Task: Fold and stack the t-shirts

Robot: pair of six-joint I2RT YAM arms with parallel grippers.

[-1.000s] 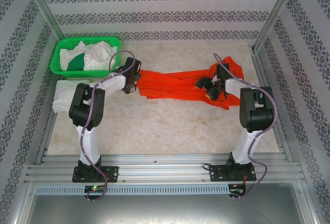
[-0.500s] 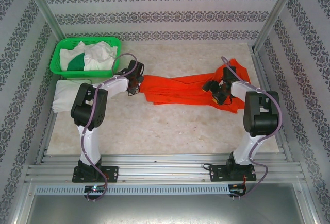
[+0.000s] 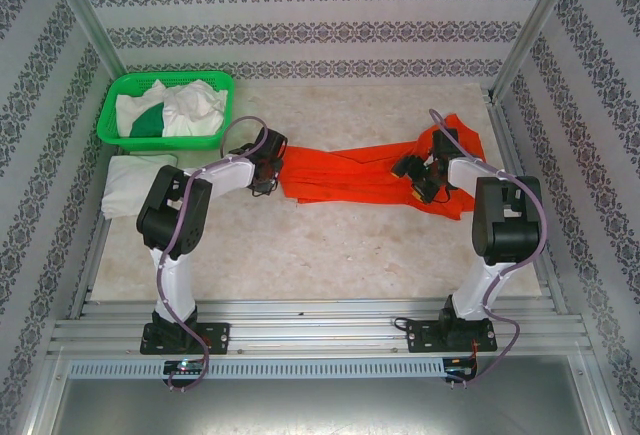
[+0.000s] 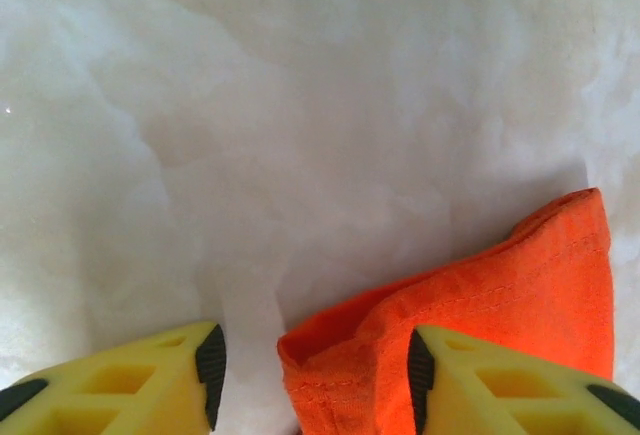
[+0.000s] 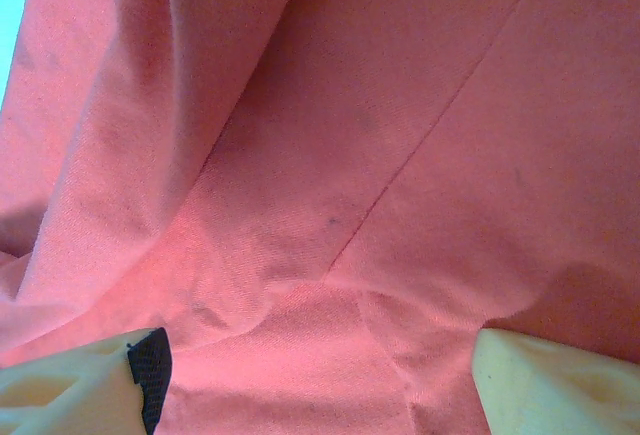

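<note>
Across the table [image 3: 330, 245], orange-red t-shirt [image 3: 345, 175] lies rumpled.

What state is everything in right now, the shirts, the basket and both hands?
orange-red t-shirt, bunched into a long band on the table
green mesh basket, holding crumpled white shirts and a dark green shirt
white t-shirt, looks folded, flat beside that basket
left hand, open, straddling the orange-red t-shirt's corner
right hand, open, over orange-red cloth
</note>
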